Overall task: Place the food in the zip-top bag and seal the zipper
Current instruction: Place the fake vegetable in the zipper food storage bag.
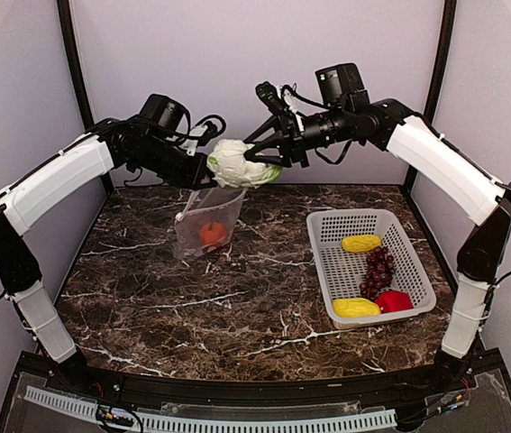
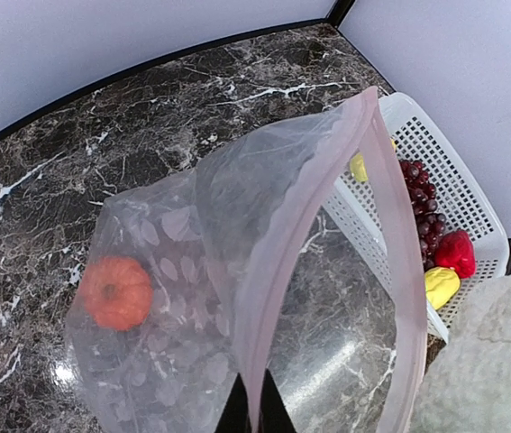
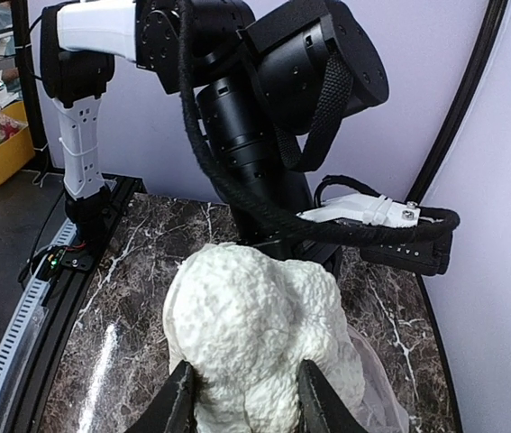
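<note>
My left gripper (image 2: 253,417) is shut on the pinkish zipper (image 2: 273,298) edge of the clear spotted zip-top bag (image 1: 208,221), holding it up with its mouth open. The orange pumpkin (image 2: 115,291) lies inside the bag. My right gripper (image 3: 244,401) grips the white cauliflower (image 3: 255,343), holding it in the air (image 1: 237,164) just above the bag's mouth. In the white basket (image 1: 327,271) lie two yellow pieces (image 1: 361,243), the purple grape bunch (image 1: 378,270) and the red pepper (image 1: 393,301).
The basket stands on the right half of the dark marble table (image 1: 255,307). The two arms meet closely above the back middle of the table. Purple walls close the back and sides.
</note>
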`<action>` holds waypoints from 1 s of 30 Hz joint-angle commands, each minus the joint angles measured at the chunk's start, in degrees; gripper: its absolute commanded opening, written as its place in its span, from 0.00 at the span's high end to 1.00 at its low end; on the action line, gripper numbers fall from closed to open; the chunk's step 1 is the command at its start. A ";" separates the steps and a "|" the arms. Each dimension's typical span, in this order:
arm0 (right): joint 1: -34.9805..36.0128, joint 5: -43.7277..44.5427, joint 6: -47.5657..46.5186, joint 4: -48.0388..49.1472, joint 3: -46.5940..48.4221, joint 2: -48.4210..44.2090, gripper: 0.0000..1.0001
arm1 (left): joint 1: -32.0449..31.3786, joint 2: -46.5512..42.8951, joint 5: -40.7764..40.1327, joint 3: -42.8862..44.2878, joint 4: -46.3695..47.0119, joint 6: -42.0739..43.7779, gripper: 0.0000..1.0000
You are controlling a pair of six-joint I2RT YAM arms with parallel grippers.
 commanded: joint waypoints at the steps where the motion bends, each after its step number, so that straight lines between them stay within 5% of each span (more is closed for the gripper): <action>1: 0.67 0.89 -6.75 0.40 1.90 0.00 0.66 | 0.08 -1.29 5.99 4.23 -4.21 2.25 0.99; 14: 7.34 13.61 -22.55 -5.57 -3.04 -0.61 0.69 | 0.83 0.32 7.88 8.04 -7.70 2.83 0.99; 30: 8.79 18.46 -24.31 -7.17 -7.41 -3.89 0.74 | 0.97 1.44 10.73 4.56 -5.59 0.74 0.99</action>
